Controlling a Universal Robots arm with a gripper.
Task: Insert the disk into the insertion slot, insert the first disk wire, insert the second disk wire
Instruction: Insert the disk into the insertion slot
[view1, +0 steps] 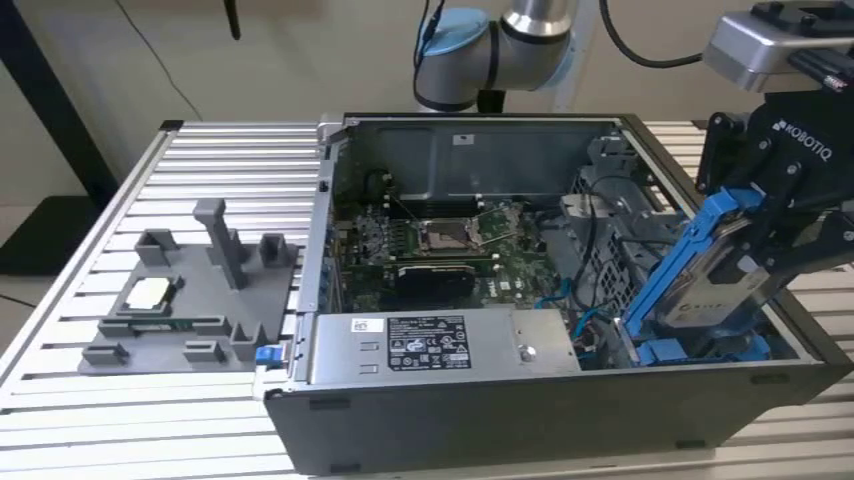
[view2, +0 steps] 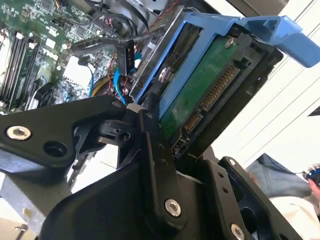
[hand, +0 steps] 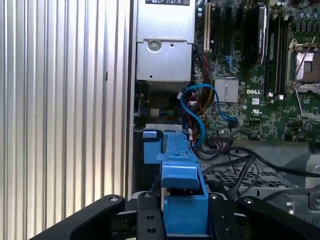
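The hand (view1: 754, 245) is pinching the disk (view1: 705, 288), its 2 black fingers (view2: 156, 165) pressed against the opposite sides of the blue frame's upper end. In the second wrist view the disk's (view2: 200, 85) green circuit board and its 2 connectors are facing the camera, with a blue end tab sticking out past the fingers. In the first wrist view the hand (hand: 185, 216) is gripping the frame, and the disk's (hand: 181, 172) tab is pointing toward the case interior.

In the exterior view the disk is leaning steeply, its upper end in the hand and its lower end reaching down into the bay (view1: 701, 350) at the corner of the open case (view1: 534, 420) on the exterior view's right. Blue cables (hand: 200, 107) are looping just beyond the bay, beside the motherboard (view1: 441, 240).

White lettering is showing on the hand's housing. A white printed label is lying on top of the power supply (view1: 427, 345).

The case is sitting on a ribbed metal surface (view1: 80, 430). A grey fixture (view1: 187, 290) is lying on it toward the exterior view's left.
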